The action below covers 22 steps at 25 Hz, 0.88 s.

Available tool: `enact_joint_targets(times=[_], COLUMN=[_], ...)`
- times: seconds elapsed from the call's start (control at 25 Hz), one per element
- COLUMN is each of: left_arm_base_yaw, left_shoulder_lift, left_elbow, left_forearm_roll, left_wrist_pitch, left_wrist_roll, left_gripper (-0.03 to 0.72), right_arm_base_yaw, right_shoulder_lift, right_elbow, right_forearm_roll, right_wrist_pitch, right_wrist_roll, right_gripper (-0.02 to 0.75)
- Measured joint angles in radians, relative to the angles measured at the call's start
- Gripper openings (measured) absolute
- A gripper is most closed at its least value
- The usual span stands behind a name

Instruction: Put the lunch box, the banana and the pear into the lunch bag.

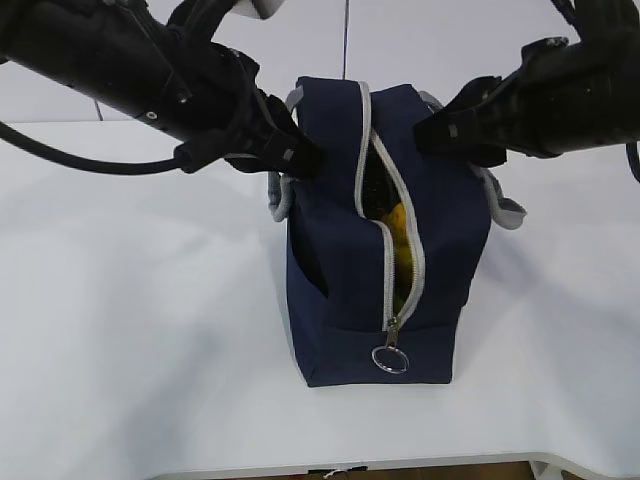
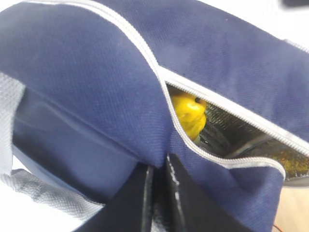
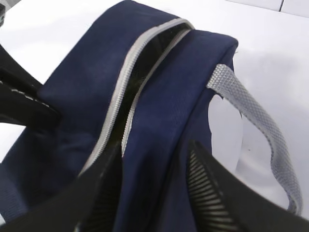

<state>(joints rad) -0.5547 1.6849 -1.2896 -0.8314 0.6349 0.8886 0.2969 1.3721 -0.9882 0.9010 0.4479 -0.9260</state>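
Observation:
The navy lunch bag (image 1: 345, 290) stands upright mid-table with its grey zipper (image 1: 395, 200) parted along the top and down the front. Through the gap a lumpy yellow pear (image 2: 189, 115) shows, and yellow fruit (image 1: 400, 245) shows in the exterior view; which fruit that is I cannot tell. The lunch box and the banana are hidden. My left gripper (image 1: 305, 158) (image 2: 159, 168) is shut, pinching the bag's left top fabric. My right gripper (image 1: 440, 133) (image 3: 154, 145) is open, its jaws straddling the bag's right flap (image 3: 164, 96), one finger over the zipper gap and one outside.
A metal ring pull (image 1: 389, 358) hangs at the zipper's lower end. Grey webbing handles droop on each side (image 1: 280, 195) (image 1: 508, 208) (image 3: 251, 116). The white table (image 1: 130, 330) ends at a front edge just below the bag.

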Motion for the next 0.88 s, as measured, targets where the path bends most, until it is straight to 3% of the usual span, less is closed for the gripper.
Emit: enact_joint_targets(times=[0.44, 0.72, 0.88], left_arm_base_yaw=[0.0, 0.0, 0.0], left_shoulder_lift=[0.0, 0.0, 0.0], left_elbow=[0.0, 0.0, 0.0], left_forearm_roll=[0.006, 0.01, 0.012], left_wrist_pitch=[0.013, 0.016, 0.017], left_wrist_roll=[0.0, 0.0, 0.002], left_gripper=[-0.004, -0.004, -0.004], right_arm_base_yaw=[0.0, 0.0, 0.001], right_shoulder_lift=[-0.084, -0.136, -0.173], right_elbow=[-0.046, -0.048, -0.048], right_forearm_roll=[0.0, -0.015, -0.116], right_wrist_pitch=[0.027, 0.223, 0.325], right_wrist_roll=[-0.024, -0.058, -0.06], right_gripper=[0.37, 0.37, 0.37])
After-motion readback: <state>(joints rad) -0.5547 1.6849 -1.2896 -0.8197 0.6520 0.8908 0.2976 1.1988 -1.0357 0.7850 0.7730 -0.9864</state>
